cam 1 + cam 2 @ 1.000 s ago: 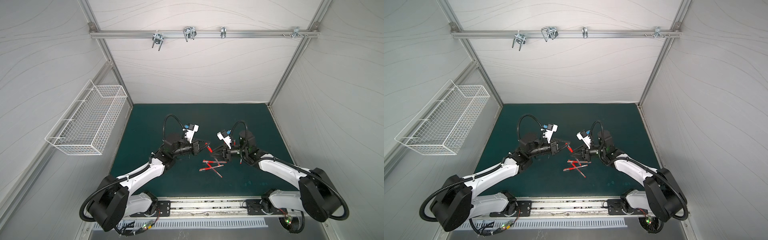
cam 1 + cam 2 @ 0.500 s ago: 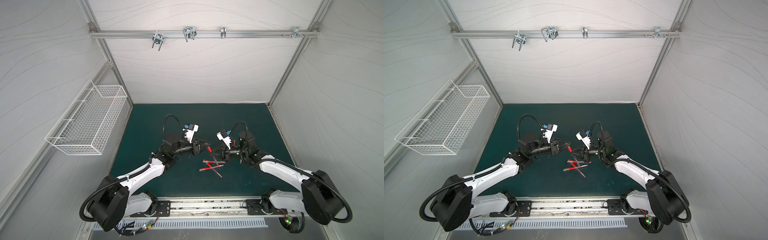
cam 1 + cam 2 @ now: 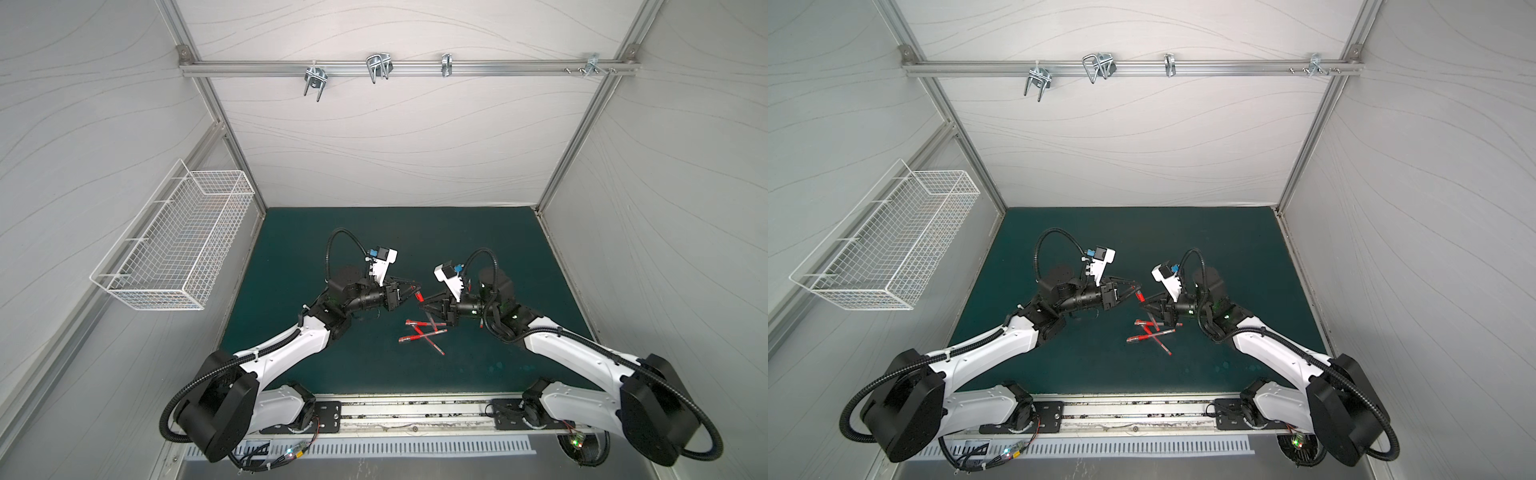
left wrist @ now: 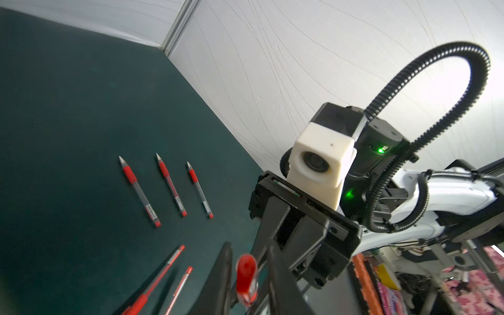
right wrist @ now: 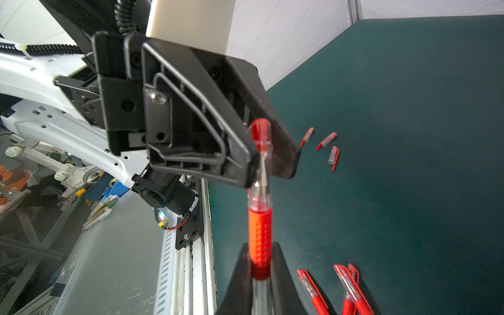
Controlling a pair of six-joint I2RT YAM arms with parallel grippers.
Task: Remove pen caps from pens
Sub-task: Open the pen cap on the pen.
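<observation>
1. My right gripper (image 5: 260,249) is clamped on the held pen (image 5: 260,226) at its red grip, lifted above the middle of the table.
2. The pen cap (image 5: 260,133) on that pen sits between the fingers of my left gripper (image 4: 247,253). The jaws stand narrow around it, but I cannot tell whether they press on it. The pen's point shows through the clear part of the cap.
3. A loose, crossed heap of capped pens (image 3: 424,332) lies on the mat just below the two grippers in both top views.
4. The left wrist view shows three bare pens (image 4: 171,185) laid side by side, apart from each other. The right wrist view shows three loose caps (image 5: 327,140) close together on the mat.
5. The mat (image 3: 478,249) is dark green, matte and faintly speckled, and it covers the table out to the walls.
6. White walls (image 3: 395,145) with thin wavy lines close in three sides, held in an aluminium frame. A rail (image 3: 498,68) with metal hooks (image 3: 378,68) crosses the back, and a white wire basket (image 3: 178,245) hangs on the wall beside my left arm.
</observation>
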